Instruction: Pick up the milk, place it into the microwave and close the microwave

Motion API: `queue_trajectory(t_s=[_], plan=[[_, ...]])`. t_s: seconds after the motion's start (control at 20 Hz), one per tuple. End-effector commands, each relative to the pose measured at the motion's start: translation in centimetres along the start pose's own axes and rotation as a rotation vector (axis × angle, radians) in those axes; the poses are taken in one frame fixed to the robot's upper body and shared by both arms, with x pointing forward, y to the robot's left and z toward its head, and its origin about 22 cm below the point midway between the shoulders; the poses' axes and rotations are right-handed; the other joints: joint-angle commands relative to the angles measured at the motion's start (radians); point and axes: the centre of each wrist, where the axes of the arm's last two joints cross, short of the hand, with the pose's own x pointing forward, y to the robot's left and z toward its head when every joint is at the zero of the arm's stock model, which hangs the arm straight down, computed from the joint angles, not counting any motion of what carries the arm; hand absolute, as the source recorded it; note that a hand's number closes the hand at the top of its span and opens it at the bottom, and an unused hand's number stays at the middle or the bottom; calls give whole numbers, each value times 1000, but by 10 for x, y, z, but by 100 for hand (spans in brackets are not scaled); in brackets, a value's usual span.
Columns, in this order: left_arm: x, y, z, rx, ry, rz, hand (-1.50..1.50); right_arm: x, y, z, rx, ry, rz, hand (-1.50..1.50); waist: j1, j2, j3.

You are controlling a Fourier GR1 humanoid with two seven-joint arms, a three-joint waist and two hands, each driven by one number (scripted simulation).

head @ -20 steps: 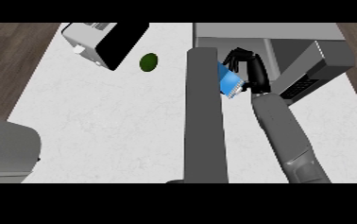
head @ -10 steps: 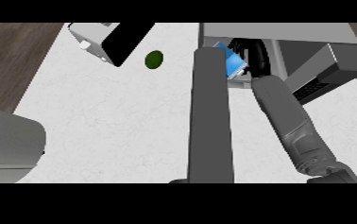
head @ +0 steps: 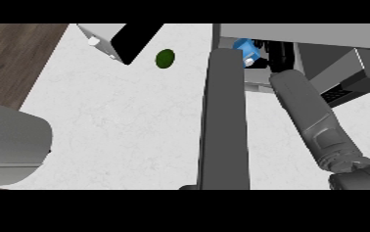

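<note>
Right hand inside the microwave, fingers beside the blue milk carton — likely light, rigid, slick-sided — best held across its flat sides.

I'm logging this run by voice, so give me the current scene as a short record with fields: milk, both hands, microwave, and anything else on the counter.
milk: blue carton at the microwave's opening, partly hidden
right hand: black hand beside the milk, reaching into the microwave
left hand: not in view
microwave: grey box at upper right, door swung open
counter: white top
other items: green oval object; grey appliance at upper left
</note>
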Motion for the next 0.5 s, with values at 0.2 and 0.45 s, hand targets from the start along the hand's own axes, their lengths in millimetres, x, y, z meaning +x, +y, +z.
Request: queue_trajectory(t_s=[0.2,0.45], plan=[[-3,-5,-16,-25,-3,9,-150,-26,-30,-2,-36,-45,212,150,16,17,2],[-8,-2,-16,-32,17,6,-150,-41,-36,9,-121,105,319,-150,31,23,2]])
